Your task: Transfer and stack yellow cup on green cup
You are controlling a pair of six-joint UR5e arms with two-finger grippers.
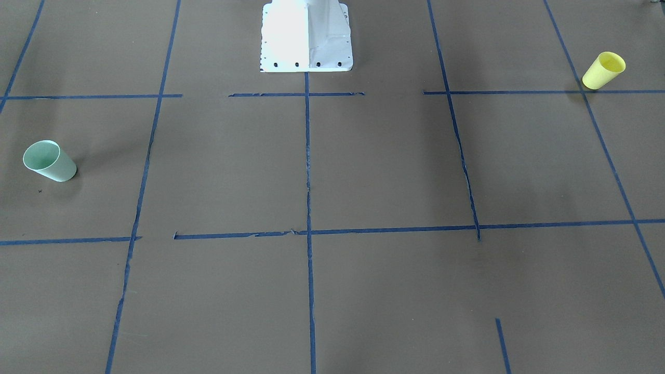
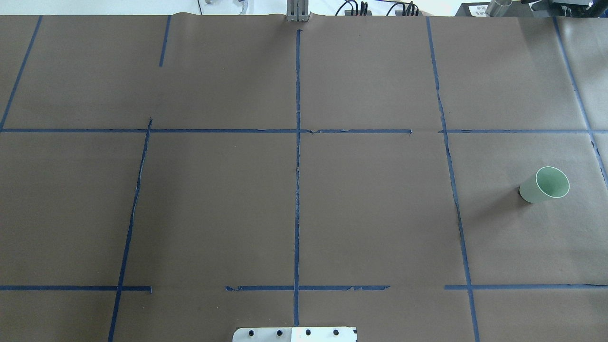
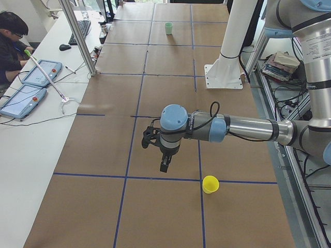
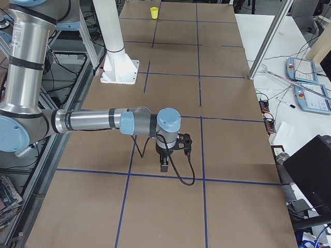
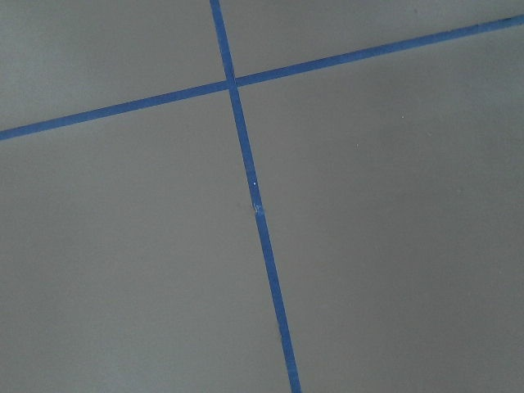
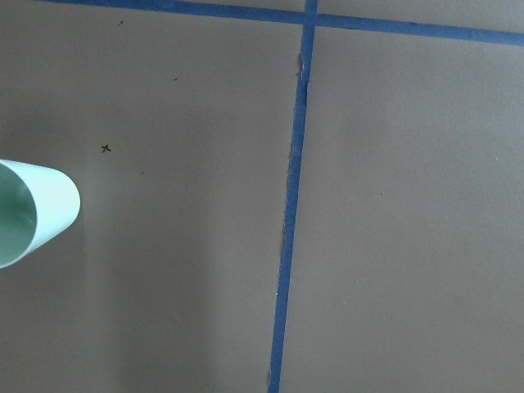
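The small bright yellow plastic tumbler (image 1: 603, 70), tapered and handleless, stands upright with its rim up on the brown paper-covered table (image 1: 363, 171) at the robot's left end, on the side near the robot, touching a crossing of the blue tape lines (image 1: 307, 156) that mark the paper into squares. The small pale mint-green plastic tumbler (image 2: 544, 184) of the same shape stands upright at the table's opposite end, on the robot's right, well apart from the yellow cup, with the white mounting base (image 1: 306, 36) of the robot's column between the two ends. The left gripper (image 3: 164, 164) hangs above the table with its fingers pointing down, near the yellow cup but apart from it, on the side away from the robot; it appears only in the side view, so whether it is released or clenched cannot be told. The right gripper (image 4: 164, 164) also hangs fingers-down over the paper at the green cup's end, and its state cannot be told either. The right wrist camera catches the green cup at its left edge, while the left wrist camera sees only paper and crossing tape.
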